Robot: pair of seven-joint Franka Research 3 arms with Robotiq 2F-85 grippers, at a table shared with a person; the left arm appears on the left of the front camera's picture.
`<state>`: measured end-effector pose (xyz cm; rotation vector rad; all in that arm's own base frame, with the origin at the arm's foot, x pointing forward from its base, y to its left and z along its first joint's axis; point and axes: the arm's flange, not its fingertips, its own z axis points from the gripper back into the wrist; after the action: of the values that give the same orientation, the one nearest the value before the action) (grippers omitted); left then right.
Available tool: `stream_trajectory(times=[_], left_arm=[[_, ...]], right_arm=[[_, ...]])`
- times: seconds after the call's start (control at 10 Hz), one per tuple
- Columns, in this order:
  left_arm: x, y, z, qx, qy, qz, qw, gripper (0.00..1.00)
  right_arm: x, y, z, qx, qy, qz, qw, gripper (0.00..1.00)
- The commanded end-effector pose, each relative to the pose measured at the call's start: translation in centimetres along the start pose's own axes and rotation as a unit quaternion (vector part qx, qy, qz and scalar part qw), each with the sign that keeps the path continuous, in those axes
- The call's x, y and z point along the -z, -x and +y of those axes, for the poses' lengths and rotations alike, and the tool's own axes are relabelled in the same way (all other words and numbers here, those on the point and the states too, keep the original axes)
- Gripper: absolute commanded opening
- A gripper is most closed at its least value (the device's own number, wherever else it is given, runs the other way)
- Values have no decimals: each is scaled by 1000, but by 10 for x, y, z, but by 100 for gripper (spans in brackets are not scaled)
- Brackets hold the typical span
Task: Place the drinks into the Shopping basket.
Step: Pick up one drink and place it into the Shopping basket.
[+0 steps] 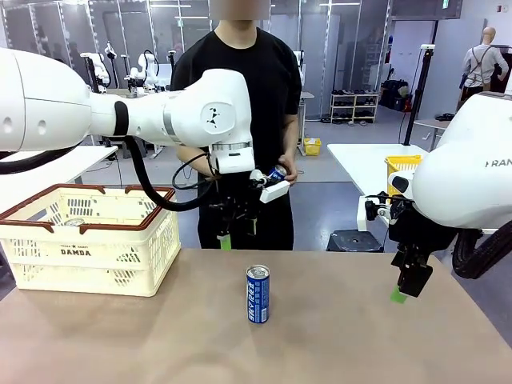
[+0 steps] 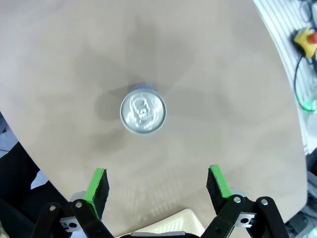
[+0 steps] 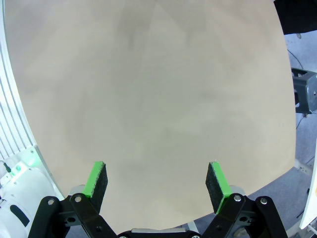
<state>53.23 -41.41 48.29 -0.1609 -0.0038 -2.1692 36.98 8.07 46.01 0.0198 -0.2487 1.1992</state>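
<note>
Drink can [image 1: 258, 294] upright on table [image 1: 360, 344], left gripper [image 2: 156, 171] released, right gripper [image 3: 156, 164] released.

The left gripper [image 2: 157, 179] and right gripper [image 3: 157, 176] both point downward, jaws spread wide, holding nothing.

The matte tan counter [image 1: 360, 336] carried two things. A blue-and-white drink can [image 1: 258, 294] stood upright near its middle, silver top up. The cream Shopping basket [image 1: 80, 260], brown-rimmed and marked DAMDA, sat toward the robot's left end, well apart from the can.
</note>
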Motion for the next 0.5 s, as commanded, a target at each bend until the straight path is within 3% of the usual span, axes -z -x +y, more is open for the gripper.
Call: stream_trajectory(times=[0.0,0.4], left_arm=[[9,-23,-14,-50,-1,-3,999,100],[24,-56,-35,-86,-25,5,996,100]], right_arm=[[-1,0,0,1,1,4,1000,100],[-1,0,0,1,1,4,1000,100]])
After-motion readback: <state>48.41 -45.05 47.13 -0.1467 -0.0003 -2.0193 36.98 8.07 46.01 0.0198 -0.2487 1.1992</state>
